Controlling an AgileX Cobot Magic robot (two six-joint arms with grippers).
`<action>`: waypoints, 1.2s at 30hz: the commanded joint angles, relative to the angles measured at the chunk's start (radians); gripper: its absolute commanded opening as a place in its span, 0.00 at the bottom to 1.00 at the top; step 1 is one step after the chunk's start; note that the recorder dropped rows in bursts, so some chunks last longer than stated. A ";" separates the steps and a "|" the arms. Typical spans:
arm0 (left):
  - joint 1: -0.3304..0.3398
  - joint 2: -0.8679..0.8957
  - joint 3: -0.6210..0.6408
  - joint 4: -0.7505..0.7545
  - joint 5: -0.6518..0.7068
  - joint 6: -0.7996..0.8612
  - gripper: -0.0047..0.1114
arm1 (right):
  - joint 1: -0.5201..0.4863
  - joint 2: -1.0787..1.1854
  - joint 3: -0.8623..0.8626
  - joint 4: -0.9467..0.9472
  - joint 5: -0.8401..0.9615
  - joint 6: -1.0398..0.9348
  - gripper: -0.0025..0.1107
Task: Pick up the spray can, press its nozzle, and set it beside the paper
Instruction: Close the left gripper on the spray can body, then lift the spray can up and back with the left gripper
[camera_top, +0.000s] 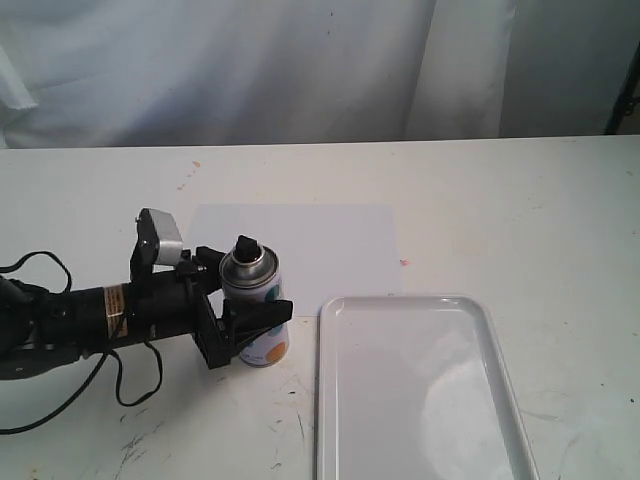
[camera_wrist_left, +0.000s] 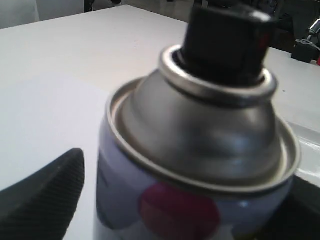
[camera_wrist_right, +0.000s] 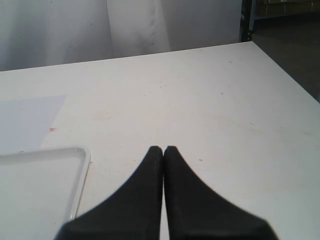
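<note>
white dotted-label spray can (camera_top: 250, 268), lettering illegible, left gripper (camera_top: 246, 290) around it

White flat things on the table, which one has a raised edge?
The tray, glossy with rounded corners, right of the spray can. The paper behind it is matte and lies flat, with no rim.

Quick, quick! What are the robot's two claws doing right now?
Left gripper: its fingers are on either side of the spray can; cannot tell if it is squeezing.
Right gripper: closed, holding nothing.
</note>
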 joint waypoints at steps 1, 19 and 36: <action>-0.004 0.026 -0.006 0.008 -0.013 -0.007 0.68 | -0.001 -0.006 0.004 -0.011 -0.008 -0.005 0.02; -0.004 0.026 -0.006 -0.016 -0.021 0.011 0.23 | -0.001 -0.006 0.004 -0.011 -0.008 -0.005 0.02; -0.004 -0.429 -0.013 -0.005 0.647 -0.282 0.04 | -0.001 -0.006 0.004 -0.011 -0.008 -0.005 0.02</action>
